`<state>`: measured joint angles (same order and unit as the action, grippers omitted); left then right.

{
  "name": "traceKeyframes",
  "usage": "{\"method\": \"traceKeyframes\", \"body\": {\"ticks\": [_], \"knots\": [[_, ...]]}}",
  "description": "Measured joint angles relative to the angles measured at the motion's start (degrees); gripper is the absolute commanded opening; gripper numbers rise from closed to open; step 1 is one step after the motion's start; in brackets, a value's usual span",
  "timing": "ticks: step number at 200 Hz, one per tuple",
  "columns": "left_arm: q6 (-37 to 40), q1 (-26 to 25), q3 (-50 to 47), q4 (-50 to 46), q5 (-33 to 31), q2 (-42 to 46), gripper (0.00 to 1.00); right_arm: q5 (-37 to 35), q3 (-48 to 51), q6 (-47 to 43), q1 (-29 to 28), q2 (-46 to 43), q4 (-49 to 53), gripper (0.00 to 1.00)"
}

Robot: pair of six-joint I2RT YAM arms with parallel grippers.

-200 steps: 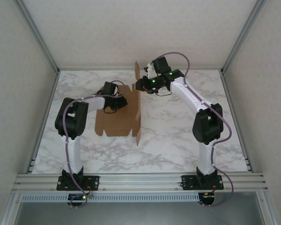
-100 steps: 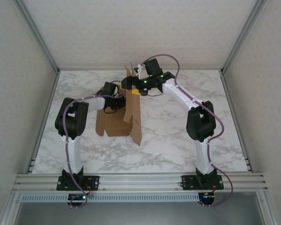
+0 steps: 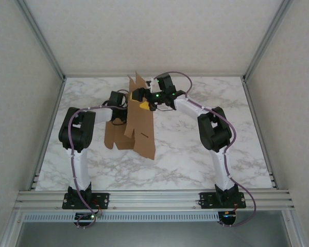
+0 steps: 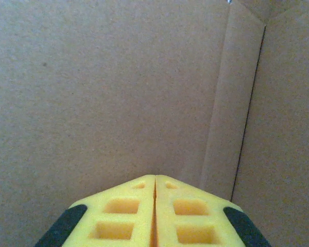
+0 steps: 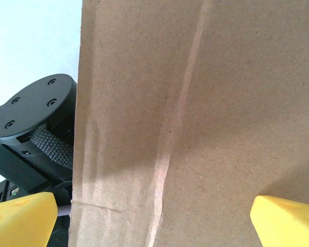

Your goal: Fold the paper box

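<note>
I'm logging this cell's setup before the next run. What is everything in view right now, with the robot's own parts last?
paper box: one, plain brown cardboard, left of the table's middle between the arms; part lies flat, one panel stands raised.
table: one, white-grey marble pattern, under the box.
frame rail: one, silver metal, along the near edge, holding both arm bases.
back wall: one, pale, behind the table.
left arm: one, white and black, reaching to the box from the left.
right arm: one, white and black, reaching to the raised panel.
left gripper: one, yellow fingers, shut, facing the cardboard.
right gripper: one, yellow fingers, open, cardboard close before it.
</note>
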<state>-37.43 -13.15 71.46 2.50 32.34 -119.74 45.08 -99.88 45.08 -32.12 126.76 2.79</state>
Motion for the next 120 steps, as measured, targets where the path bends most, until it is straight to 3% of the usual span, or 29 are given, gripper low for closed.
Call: {"method": "traceKeyframes", "body": {"ticks": [69, 120], "knots": [[-1.4, 0.6, -0.1, 0.1, 0.3, 0.0, 0.09, 2.0, 2.7, 2.6, 0.1, 1.4, -7.8, 0.99], [-1.4, 0.5, -0.1, 0.1, 0.3, 0.0, 0.09, -0.5, 8.6, 2.1, 3.5, -3.5, -7.3, 0.99]]}}
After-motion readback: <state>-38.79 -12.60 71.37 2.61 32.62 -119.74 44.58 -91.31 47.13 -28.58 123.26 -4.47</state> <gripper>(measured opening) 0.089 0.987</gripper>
